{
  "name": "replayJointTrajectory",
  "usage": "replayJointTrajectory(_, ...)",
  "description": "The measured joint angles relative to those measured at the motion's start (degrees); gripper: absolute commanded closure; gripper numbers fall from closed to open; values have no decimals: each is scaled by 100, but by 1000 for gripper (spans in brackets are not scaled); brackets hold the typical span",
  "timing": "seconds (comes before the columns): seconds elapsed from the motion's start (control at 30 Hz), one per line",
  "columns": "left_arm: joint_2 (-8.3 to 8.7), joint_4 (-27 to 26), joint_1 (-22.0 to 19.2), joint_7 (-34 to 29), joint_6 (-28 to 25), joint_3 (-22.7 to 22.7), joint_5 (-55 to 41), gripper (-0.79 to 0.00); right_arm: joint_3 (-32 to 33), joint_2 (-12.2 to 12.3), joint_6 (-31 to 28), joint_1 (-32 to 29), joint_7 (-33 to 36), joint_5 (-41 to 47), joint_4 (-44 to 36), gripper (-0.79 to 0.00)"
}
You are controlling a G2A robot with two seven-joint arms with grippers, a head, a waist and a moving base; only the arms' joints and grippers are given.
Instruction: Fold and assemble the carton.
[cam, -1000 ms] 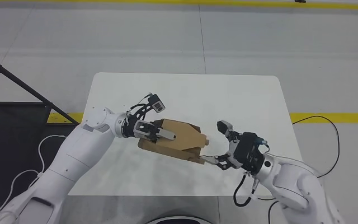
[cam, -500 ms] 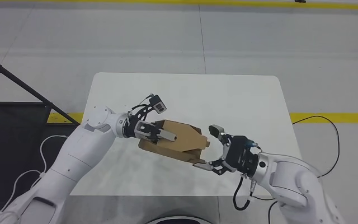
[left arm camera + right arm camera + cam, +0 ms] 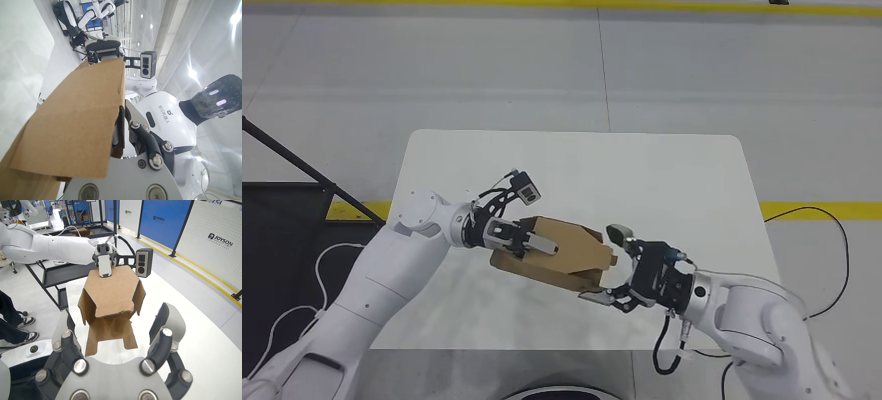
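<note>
- One carton (image 3: pixel 550 250) is held up on its side above the middle of the white table (image 3: pixel 672 170), between the two arms, with its open end facing the right gripper (image 3: pixel 604 265).
- The left gripper (image 3: pixel 540 242) is at the far end, pinching the carton's upper panel there. That looks like the only hold on it.
- The right gripper (image 3: pixel 115 328) is spread wide just short of the open end, with nothing between its fingers.
- At that end the top flap (image 3: pixel 113 311) droops inward, the bottom flap (image 3: pixel 111 338) sticks out flat in the air, and the side flaps (image 3: pixel 140 296) stand out.
- A hard push from the right could, I'd guess, slide the carton out of that single pinch or buckle the panel.
- A finger could snag a side flap's edge and crease it crooked.
- The drooping top flap may get trapped under the wrong flap.
</note>
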Motion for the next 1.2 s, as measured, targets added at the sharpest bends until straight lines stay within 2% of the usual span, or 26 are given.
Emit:
replayJointTrajectory(0.13,-18,-12,17,-28,-7,-29,31,0,-60,-5,51,45,89,-23,1,-785)
replayJointTrajectory(0.27,-34,-15,32,-53,-12,-59,45,0,-112,-9,70,81,132,-38,-5,-742)
replayJointTrajectory(0.47,-57,-16,53,-73,-10,-103,81,0,-159,-11,73,103,174,-85,-36,-625)
replayJointTrajectory(0.5,-61,-18,55,-75,-10,-109,86,0,-163,-11,77,105,180,-91,-37,-570)
replayJointTrajectory(0.57,-68,-21,62,-80,-11,-125,100,0,-168,-10,81,111,198,-100,-39,-517)
replayJointTrajectory(0.93,-94,8,84,-81,-4,-251,115,0,-109,7,20,24,143,-207,-117,-483)
replayJointTrajectory(1.1,-104,12,103,-81,4,-289,123,0,-93,15,-26,-58,77,-295,-176,-400)
replayJointTrajectory(1.2,-113,6,107,-81,24,-291,146,0,-97,16,-13,-70,52,-335,-194,-385)
